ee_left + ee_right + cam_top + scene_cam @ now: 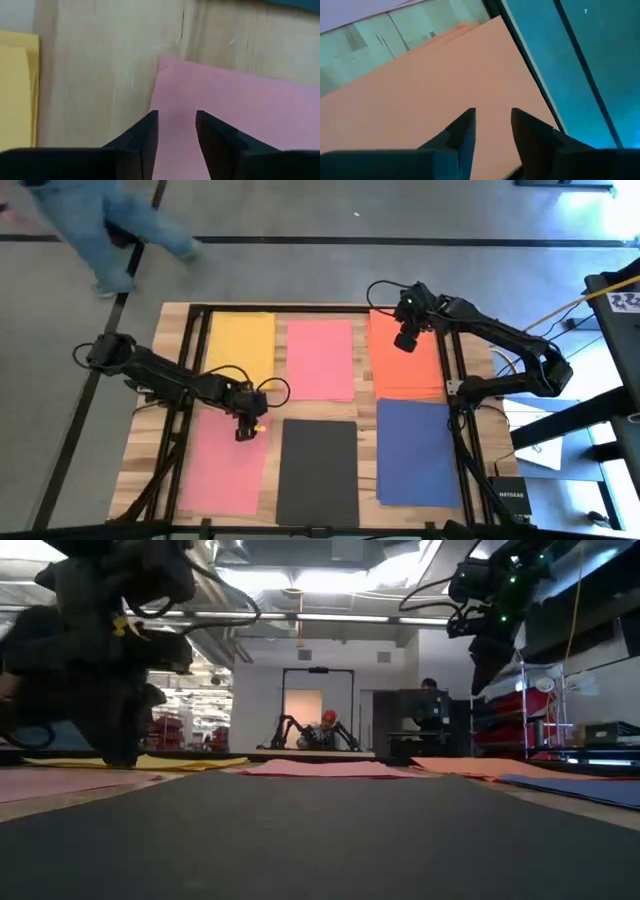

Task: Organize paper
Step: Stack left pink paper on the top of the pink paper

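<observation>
My left claw (247,423) is low over the near pink paper (225,462), right at its far corner. Its two dark fingers (145,137) stand a little apart, with pink showing in the gap between them. They hold nothing. I cannot tell if the tips touch the sheet.

My right claw (407,338) hangs above the orange paper (405,358) at the far right of the table. Its fingers (462,132) are also a little apart and hold nothing. Orange fills most of what I see past them.

The papers lie flat in two rows on the pale wooden table (170,370). In the far row are yellow paper (240,345), another pink paper (320,358) and the orange one. In the near row are the pink sheet by my left claw, black paper (318,470) and dark blue paper (418,450). The sheets lie near each other, with wood showing between them. The orange pile looks like more than one sheet, with edges peeking out.

Past the table is a grey floor with dark lines. A person (100,230) in blue is at the far left corner, cut off by the edge. From table height I see a big bright room with shelves and someone far off, too small to make out.

The black sheet fills the low view up close, so the other sheets show only as thin strips.
</observation>
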